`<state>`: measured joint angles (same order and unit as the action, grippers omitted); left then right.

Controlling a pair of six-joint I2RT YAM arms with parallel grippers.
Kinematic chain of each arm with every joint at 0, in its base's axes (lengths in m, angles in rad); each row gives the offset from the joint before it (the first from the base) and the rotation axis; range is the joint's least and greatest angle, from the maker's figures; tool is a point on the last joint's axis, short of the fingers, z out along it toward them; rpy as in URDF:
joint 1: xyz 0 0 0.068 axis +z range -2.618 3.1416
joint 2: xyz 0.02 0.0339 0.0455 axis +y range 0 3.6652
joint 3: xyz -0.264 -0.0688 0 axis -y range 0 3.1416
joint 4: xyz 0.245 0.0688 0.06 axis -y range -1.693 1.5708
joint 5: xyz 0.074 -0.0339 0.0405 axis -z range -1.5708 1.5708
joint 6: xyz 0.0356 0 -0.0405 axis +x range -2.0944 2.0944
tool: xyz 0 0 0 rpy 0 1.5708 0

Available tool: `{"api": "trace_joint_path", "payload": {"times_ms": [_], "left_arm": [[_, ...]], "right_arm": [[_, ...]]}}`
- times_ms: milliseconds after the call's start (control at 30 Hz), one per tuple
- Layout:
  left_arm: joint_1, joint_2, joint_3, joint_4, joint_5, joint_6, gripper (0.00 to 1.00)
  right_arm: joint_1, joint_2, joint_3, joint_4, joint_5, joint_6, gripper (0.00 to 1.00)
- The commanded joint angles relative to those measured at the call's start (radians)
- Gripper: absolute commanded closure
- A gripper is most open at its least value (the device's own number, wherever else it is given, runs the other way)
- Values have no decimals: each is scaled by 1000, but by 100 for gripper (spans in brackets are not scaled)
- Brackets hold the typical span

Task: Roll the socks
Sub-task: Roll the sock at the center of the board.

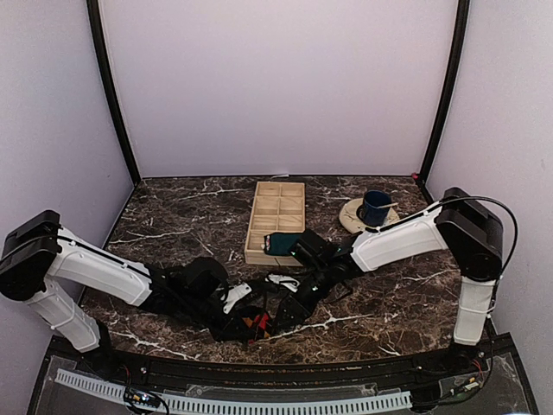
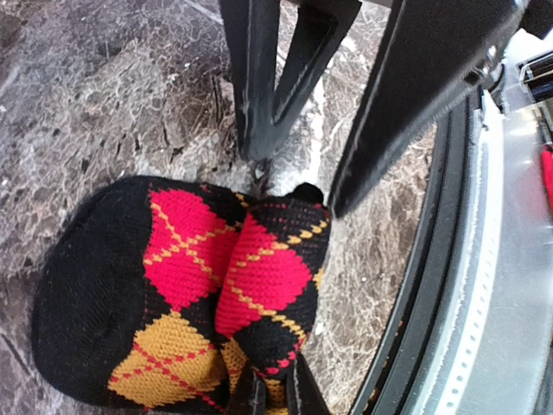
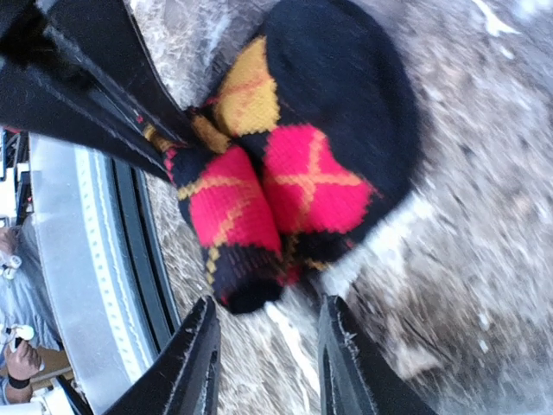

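Observation:
A black argyle sock bundle [image 2: 190,277] with red and yellow diamonds lies folded on the marble table near the front edge [image 1: 257,322]. My left gripper [image 2: 270,385] is shut on a fold of it at its near end; in the top view the left gripper [image 1: 238,322] sits just left of the bundle. My right gripper [image 3: 268,346] is open, its fingers [image 3: 203,359] apart and empty, just short of the bundle's rolled end [image 3: 285,181]. In the top view the right gripper [image 1: 281,313] is just right of the bundle.
A wooden compartment tray [image 1: 276,199] stands mid-table with a teal sock [image 1: 282,244] in its near cell. A blue cup [image 1: 376,207] sits on a plate at the back right. The metal front rail [image 2: 510,259] is close by.

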<state>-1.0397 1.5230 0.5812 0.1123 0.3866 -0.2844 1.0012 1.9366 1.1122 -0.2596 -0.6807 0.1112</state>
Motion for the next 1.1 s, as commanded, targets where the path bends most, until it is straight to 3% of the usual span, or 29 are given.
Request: {"api": "trace_joint_path", "payload": {"times_ms": [0, 433, 833, 1067], "left_arm": [[49, 45, -6, -75, 115, -14, 100], [158, 151, 32, -71, 334, -23, 100], [244, 238, 100, -146, 467, 17, 100], [283, 293, 151, -230, 512, 78, 100]], "right_arm": [[-7, -67, -47, 89, 58, 14, 65], [32, -208, -183, 204, 305, -42, 64], [243, -302, -289, 311, 627, -249, 63], [323, -255, -258, 321, 744, -375, 58]]}}
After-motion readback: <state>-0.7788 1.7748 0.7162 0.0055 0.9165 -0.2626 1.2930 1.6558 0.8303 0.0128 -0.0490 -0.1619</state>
